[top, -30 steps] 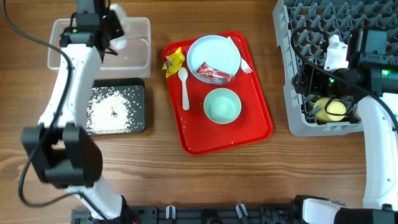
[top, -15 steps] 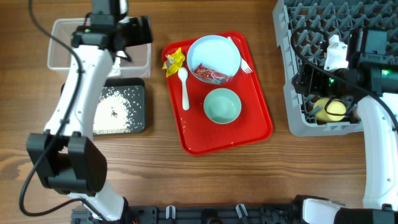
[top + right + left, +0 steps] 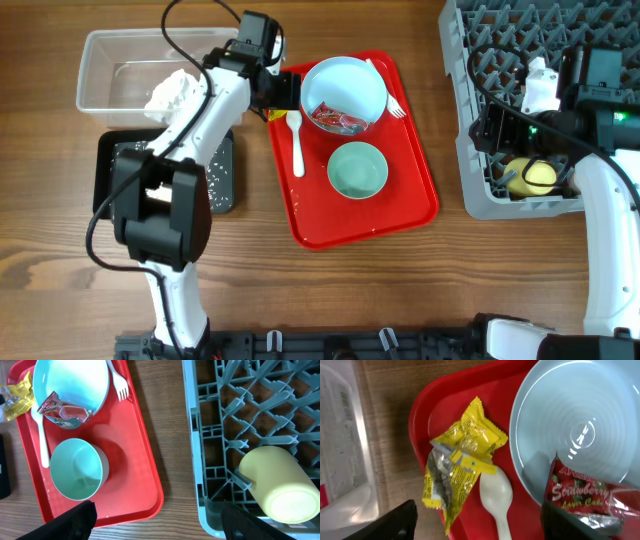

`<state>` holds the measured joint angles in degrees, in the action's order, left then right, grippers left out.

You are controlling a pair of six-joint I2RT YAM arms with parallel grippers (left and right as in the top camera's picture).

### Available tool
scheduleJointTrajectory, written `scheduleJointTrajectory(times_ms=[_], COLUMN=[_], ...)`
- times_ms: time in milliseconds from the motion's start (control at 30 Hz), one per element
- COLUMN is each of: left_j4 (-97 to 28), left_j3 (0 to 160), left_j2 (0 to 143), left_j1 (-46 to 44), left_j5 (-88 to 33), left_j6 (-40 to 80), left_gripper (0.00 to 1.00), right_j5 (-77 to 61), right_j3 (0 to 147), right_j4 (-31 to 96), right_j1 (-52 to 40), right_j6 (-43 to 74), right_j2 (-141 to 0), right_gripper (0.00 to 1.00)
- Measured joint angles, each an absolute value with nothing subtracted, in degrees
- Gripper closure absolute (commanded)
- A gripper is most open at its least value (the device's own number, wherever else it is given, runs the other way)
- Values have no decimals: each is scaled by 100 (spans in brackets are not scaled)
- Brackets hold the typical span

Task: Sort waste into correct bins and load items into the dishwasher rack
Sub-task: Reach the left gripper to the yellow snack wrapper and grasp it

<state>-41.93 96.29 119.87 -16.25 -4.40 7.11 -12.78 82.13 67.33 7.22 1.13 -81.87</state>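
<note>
Hugging red tray (image 3: 418,422) edge, yellow wrapper (image 3: 462,455), spoon (image 3: 496,499) beside

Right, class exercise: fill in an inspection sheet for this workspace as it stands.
Surface: wooden table, red tray on it.
Job's things: napkin in clear tub; rice in black tub; yellow wrapper, spoon, plate holding red wrapper, bowl, fork on tray; yellow cup in rack.
Clutter: nothing seen.
Claws: left claw open above yellow wrapper; right claw open near rack's edge.
Cables: black cable beside left arm.
Surroundings: dark rail along front edge.
</note>
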Motion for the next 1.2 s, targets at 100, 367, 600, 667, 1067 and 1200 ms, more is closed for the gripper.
scheduleJointTrajectory(times_ms=[100, 367, 600, 667, 1067, 1200], left_j4=[-4007, -3538, -3232, -3212, -3116, -2893], left_j3=[9629, 9629, 9629, 9629, 9629, 9629], left_j2=[12143, 12584, 12584, 12584, 12584, 12661], left_j1=[-1640, -1640, -1640, -1640, -1645, -1647], left_j5=[-443, -443, -443, -443, 62, 191], left_j6=[711, 657, 648, 650, 939, 954], left_gripper=[27, 71, 96, 96, 45, 43], right_j5=[-1278, -1278, -1278, -1278, -1278, -1278], right_j3=[8213, 8213, 8213, 8213, 8213, 8213], right_j4=[6733, 6735, 6735, 6735, 6733, 6733], right_j1=[722, 722, 722, 722, 722, 722], right_j6=[113, 113, 108, 93, 73, 73], right_j2=[-8187, -8187, -8187, -8187, -8187, -8187], right_gripper=[16, 16, 16, 16, 16, 16])
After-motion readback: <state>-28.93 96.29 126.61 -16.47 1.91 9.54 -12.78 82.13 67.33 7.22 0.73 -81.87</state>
